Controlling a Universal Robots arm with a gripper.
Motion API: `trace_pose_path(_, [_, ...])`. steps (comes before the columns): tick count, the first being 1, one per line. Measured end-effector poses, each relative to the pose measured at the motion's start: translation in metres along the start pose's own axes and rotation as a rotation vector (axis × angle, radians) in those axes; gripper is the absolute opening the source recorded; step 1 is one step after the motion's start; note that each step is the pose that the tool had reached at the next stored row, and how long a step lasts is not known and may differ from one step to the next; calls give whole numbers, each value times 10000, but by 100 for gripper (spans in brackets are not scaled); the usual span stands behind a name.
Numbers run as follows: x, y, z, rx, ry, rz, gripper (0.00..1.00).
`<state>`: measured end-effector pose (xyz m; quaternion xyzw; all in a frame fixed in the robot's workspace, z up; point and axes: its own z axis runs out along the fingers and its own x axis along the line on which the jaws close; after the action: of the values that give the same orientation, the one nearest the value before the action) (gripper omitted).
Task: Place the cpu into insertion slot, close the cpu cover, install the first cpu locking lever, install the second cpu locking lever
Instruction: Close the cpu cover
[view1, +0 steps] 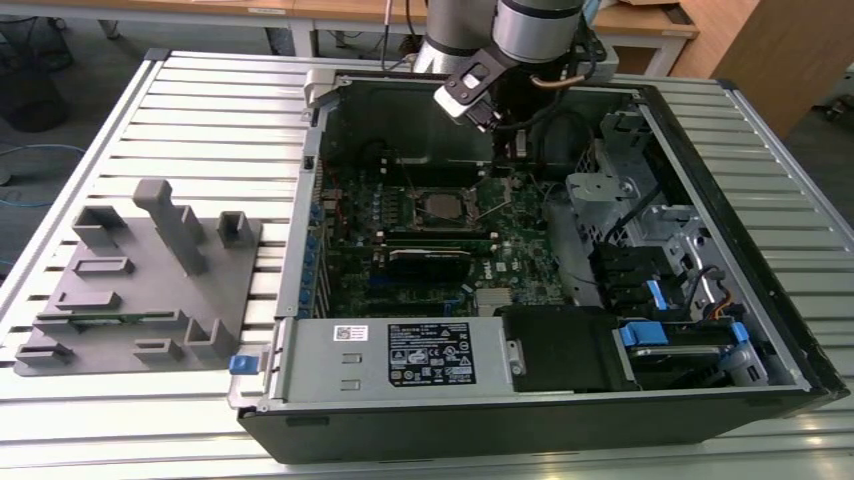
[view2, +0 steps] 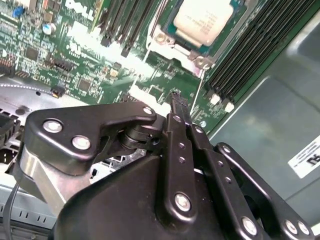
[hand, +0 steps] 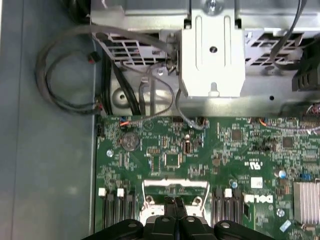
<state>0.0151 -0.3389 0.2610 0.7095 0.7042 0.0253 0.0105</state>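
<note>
Hanging just beside the insertion slot (view2: 165, 42), the hand (view2: 176, 102) points down, seemingly closed.

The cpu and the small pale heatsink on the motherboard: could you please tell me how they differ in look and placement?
The cpu has a smooth, flat silver-grey top; the heatsink is ribbed with fins. The cpu sits in the metal-rimmed insertion slot, flanked by black memory slots; the heatsink stands on the open green motherboard, beyond the slots. Both are small, square and metallic.
</note>
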Motion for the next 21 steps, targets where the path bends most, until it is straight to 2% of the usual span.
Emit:
trace_pose_path(18, [2,366,41,1,0,0,11])
trace_pose_path(21, [3,382,42,0,-1,0,11])
